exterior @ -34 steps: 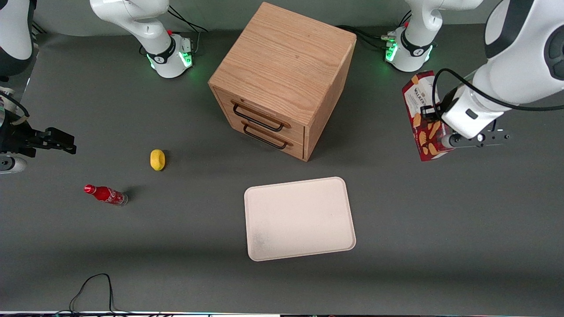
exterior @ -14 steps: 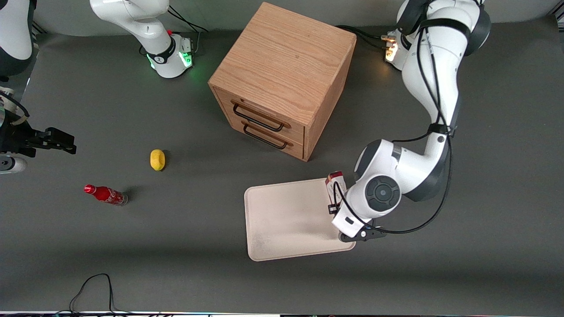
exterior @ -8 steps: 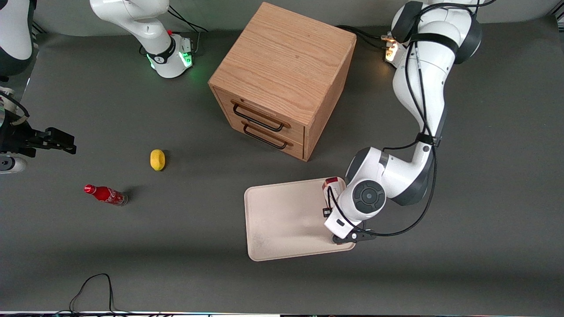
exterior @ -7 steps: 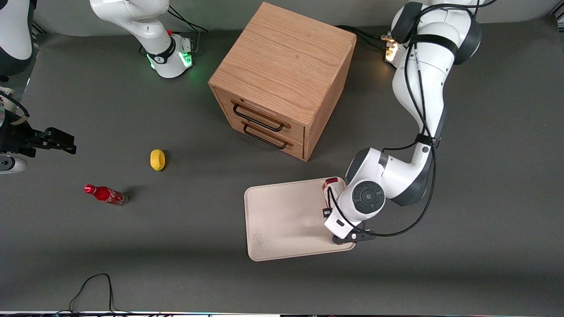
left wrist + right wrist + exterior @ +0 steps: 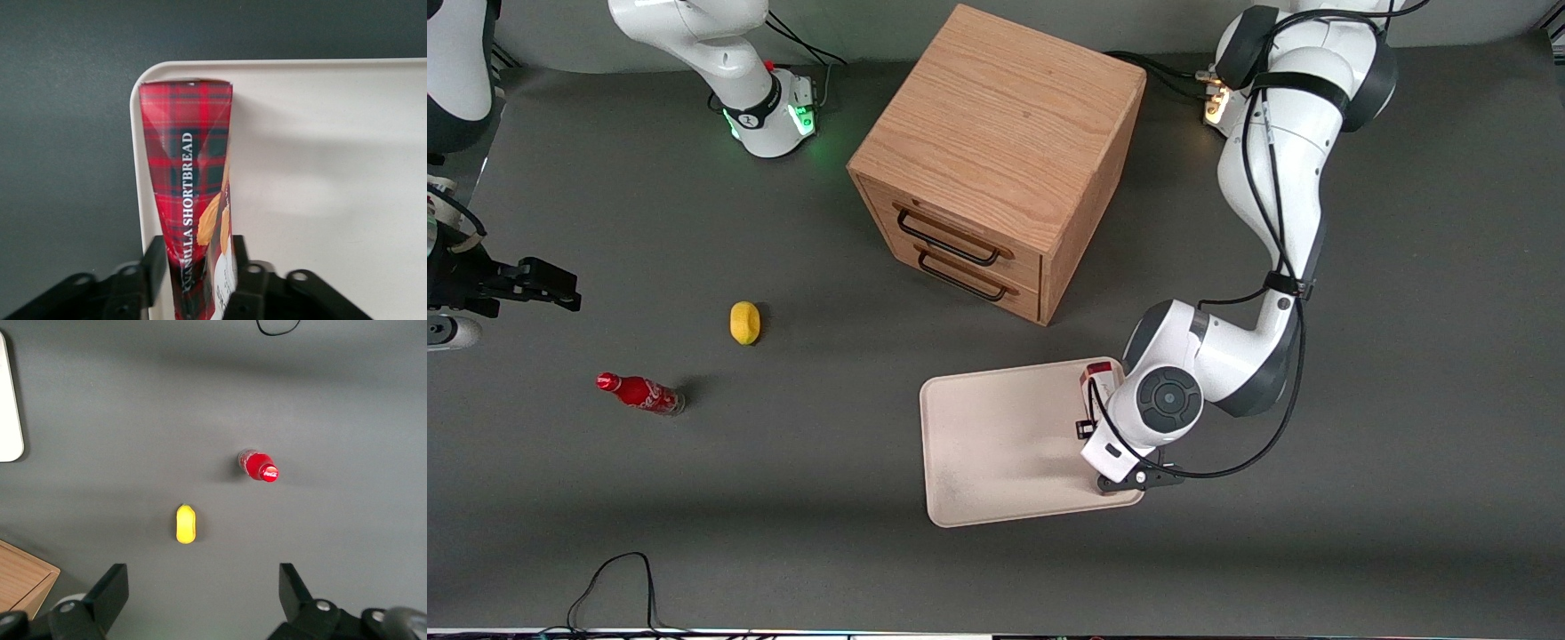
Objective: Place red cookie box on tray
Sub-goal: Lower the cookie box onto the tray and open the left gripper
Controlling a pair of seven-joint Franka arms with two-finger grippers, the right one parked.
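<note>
Since earlier, box brought down to tray: gripper [image 5: 197,267] now opening around red cookie box [image 5: 190,193], over tray [image 5: 996,444] edge. 1 box, 1 tray beneath it.

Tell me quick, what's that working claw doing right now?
Left claw: opening around the red cookie box, over the tray at the tray's edge toward the working arm's end.
</note>
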